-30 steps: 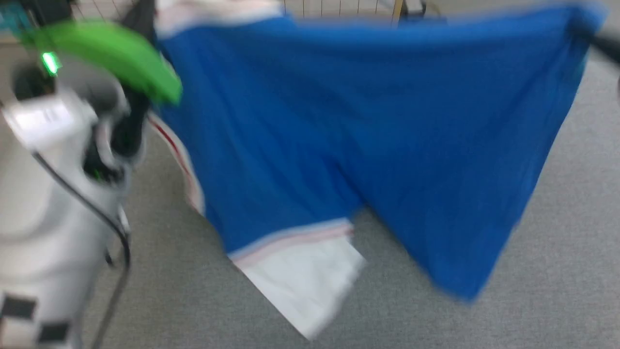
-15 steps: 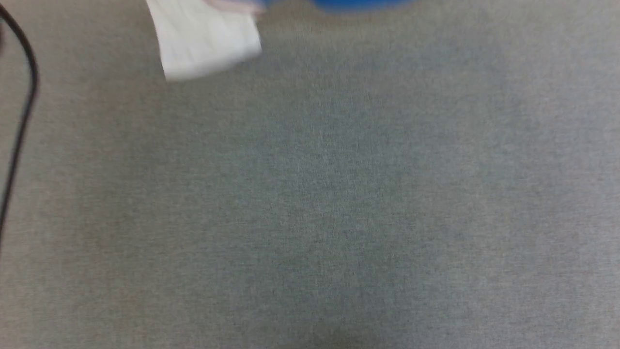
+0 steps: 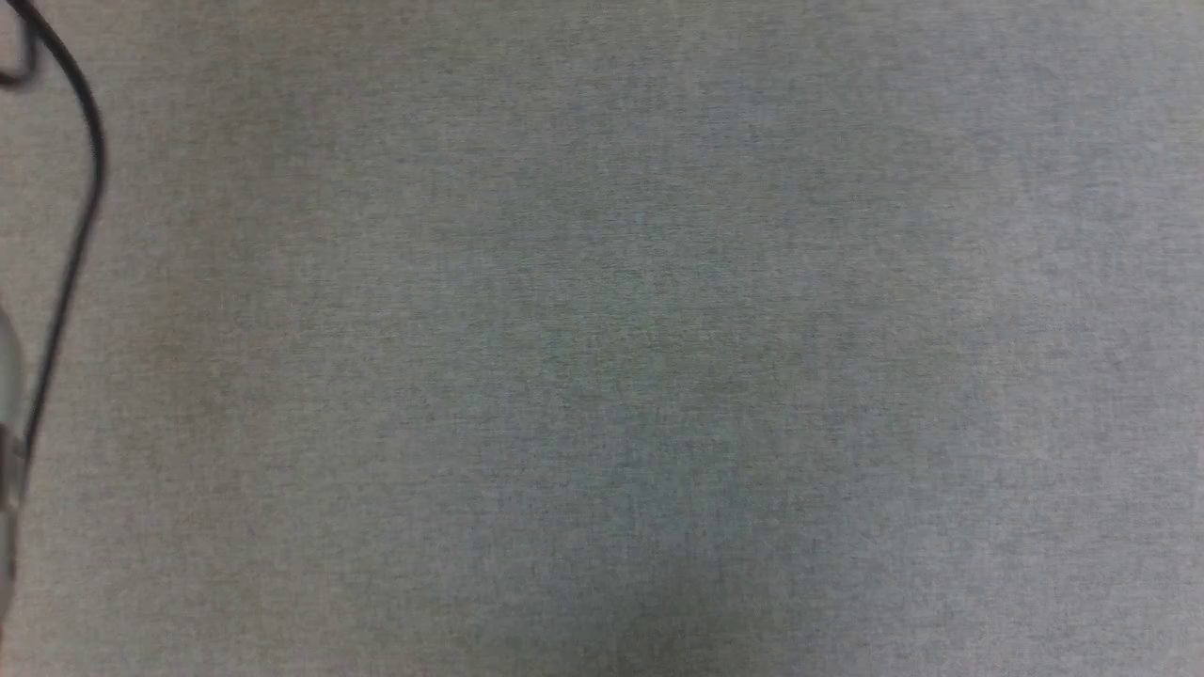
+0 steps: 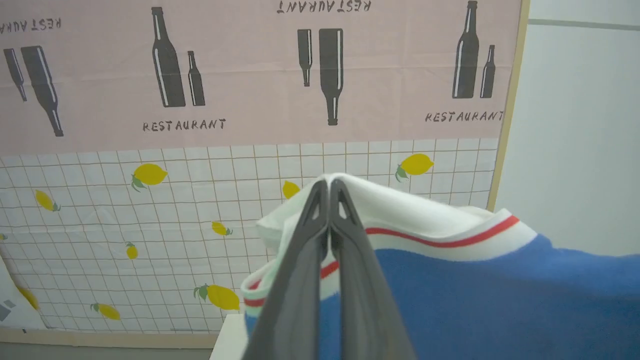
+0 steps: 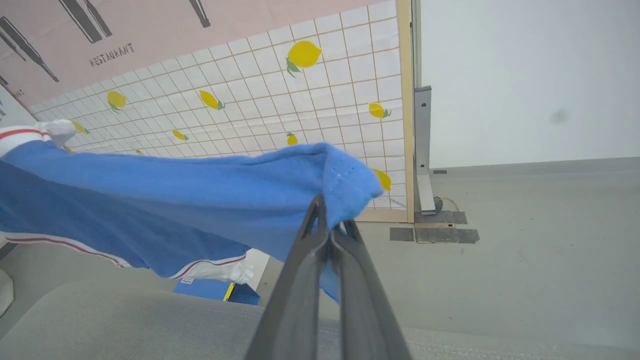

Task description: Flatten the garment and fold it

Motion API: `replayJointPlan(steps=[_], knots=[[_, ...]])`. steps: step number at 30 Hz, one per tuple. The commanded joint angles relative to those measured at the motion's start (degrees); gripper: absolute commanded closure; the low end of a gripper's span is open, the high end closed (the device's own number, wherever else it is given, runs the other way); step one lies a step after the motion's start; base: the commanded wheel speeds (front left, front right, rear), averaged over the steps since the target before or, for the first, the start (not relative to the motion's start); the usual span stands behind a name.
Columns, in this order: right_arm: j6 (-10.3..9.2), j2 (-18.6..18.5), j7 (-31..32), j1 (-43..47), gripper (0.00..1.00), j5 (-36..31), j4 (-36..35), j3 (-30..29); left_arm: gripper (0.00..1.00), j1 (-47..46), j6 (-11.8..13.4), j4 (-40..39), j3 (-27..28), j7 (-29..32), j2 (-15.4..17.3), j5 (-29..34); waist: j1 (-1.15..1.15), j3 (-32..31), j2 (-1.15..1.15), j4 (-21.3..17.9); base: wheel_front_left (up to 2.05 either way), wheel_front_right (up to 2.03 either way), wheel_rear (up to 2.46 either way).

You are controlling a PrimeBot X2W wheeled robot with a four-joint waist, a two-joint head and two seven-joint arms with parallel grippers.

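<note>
Well, the shirt (image 5: 200, 200) hangs in the air, stretched between both arms above the grey cloth (image 5: 125, 320). The left gripper (image 4: 329, 187) is clamped tight on the white band with its red stripe. The right gripper (image 5: 330, 215) is pinched on a bunched blue edge. Between them the fabric sags, and a white-banded part droops lowest. Behind stands a screen (image 4: 200, 190) printed with lemons and bottles. From the head, a black cable (image 3: 80, 216) curves down the cloth's left edge.

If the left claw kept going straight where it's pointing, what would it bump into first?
Carrying the pinched garment, the left gripper would probably meet the lemon-patterned backdrop first; distance unclear.
</note>
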Motion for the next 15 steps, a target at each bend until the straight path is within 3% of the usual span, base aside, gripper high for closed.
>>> replayJointPlan(steps=[1,8,15], knots=[[-0.06,-0.38,-0.71,2.8,1.0,1.68,0.02,0.66,1.0,2.32,-0.83,0.2,-0.07,-0.97,-0.07,-0.97,-0.01,-0.65,0.0,0.79,0.0,0.0,0.0],[-0.06,-3.61,-3.99,19.44,1.0,11.41,-3.01,3.15,1.0,19.62,-2.9,-3.93,0.48,-6.3,-0.95,-5.76,-0.01,-6.96,0.0,2.38,0.0,0.0,0.0],[-0.06,-6.07,-8.89,40.0,1.0,16.92,-8.75,5.22,1.0,44.78,0.02,-14.75,1.73,-7.08,-0.34,-11.39,-0.01,-16.28,0.0,3.94,0.0,0.0,0.0]])
